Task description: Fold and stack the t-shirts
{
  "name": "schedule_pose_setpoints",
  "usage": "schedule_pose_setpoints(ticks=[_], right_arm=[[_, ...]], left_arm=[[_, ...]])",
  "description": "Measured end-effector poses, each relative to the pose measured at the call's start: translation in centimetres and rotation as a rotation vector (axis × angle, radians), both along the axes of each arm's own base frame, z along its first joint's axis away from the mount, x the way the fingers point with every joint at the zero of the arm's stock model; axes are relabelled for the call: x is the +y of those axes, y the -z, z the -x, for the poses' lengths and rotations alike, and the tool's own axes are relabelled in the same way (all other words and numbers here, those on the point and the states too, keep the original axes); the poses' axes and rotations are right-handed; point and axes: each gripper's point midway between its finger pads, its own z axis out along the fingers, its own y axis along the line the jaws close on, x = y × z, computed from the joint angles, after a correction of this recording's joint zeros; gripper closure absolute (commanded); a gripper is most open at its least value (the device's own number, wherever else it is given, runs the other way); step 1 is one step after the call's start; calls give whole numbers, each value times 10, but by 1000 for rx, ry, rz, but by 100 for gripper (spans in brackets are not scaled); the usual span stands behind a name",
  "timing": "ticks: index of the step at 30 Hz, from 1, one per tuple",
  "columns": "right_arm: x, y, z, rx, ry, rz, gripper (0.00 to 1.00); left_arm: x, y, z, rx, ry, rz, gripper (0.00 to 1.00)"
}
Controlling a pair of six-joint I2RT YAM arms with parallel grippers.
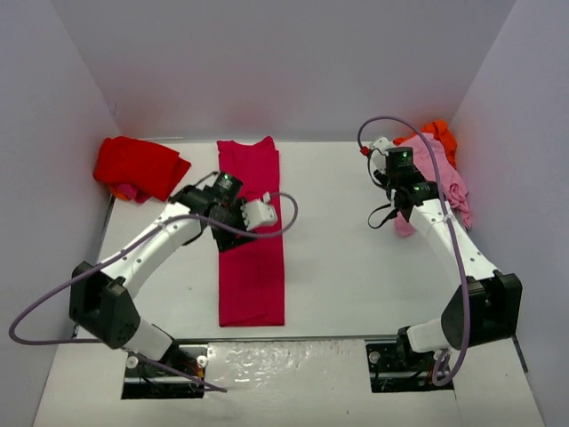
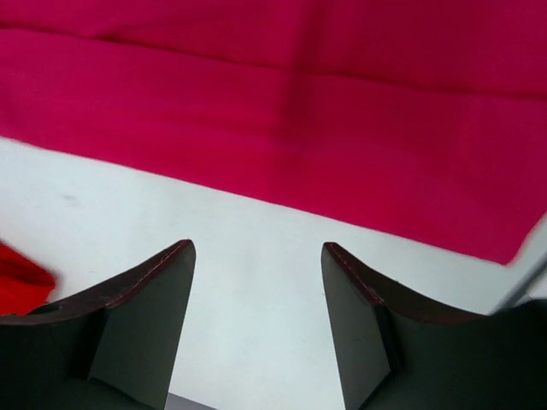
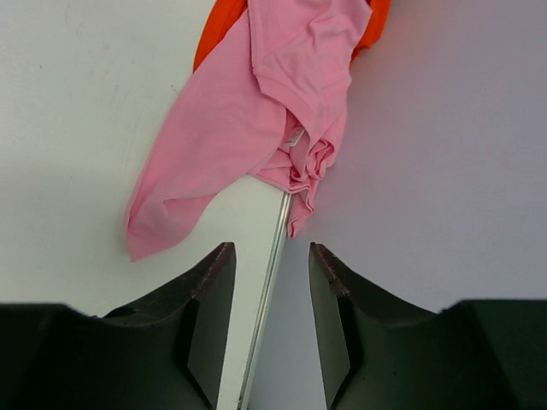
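A crimson-magenta t-shirt (image 1: 252,240) lies folded into a long narrow strip left of the table's middle. My left gripper (image 1: 238,227) hovers at its left edge. In the left wrist view this gripper (image 2: 256,248) is open over bare table, with the magenta t-shirt (image 2: 342,128) just ahead. A bright red t-shirt (image 1: 138,166) lies bunched at the back left. At the back right, a crumpled pale pink t-shirt (image 1: 449,191) lies on an orange one (image 1: 440,135). My right gripper (image 1: 418,191) is beside them. Seen from the right wrist, this gripper (image 3: 272,248) is open and empty, short of the pink t-shirt (image 3: 256,111).
White walls close the table in at the back and on both sides. The right wall (image 3: 444,128) meets the table along a metal strip (image 3: 269,282) that runs between my right fingers. Purple cables loop off both arms. A corner of the red t-shirt (image 2: 17,278) shows in the left wrist view.
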Motion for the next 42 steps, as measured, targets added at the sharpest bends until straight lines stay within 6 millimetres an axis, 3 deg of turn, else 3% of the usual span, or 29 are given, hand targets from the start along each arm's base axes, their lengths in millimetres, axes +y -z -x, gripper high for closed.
schedule_pose_setpoints(ticks=[3,5,8,15,22,29,42], right_arm=[[-2,12,-3,20,11,-37,51],[-4,14,-4,19,15,-64,51],[-9,14,-6,15,24,-82,51],[-32,6,-21,-21,83,-118,51],[-39,15,-20,-13,107,-138,51],[-46,28,-17,14,125,-140,51],[-48,28,-16,15,132,-140,51]], left_arm=[[2,31,57,77,100,-62,43],[9,46,82,121,123,-95,43],[21,60,106,152,119,-120,43],[17,65,142,145,170,-104,42],[4,74,167,202,280,-143,41],[-17,99,189,293,408,-238,41],[-40,121,175,270,385,-242,40]])
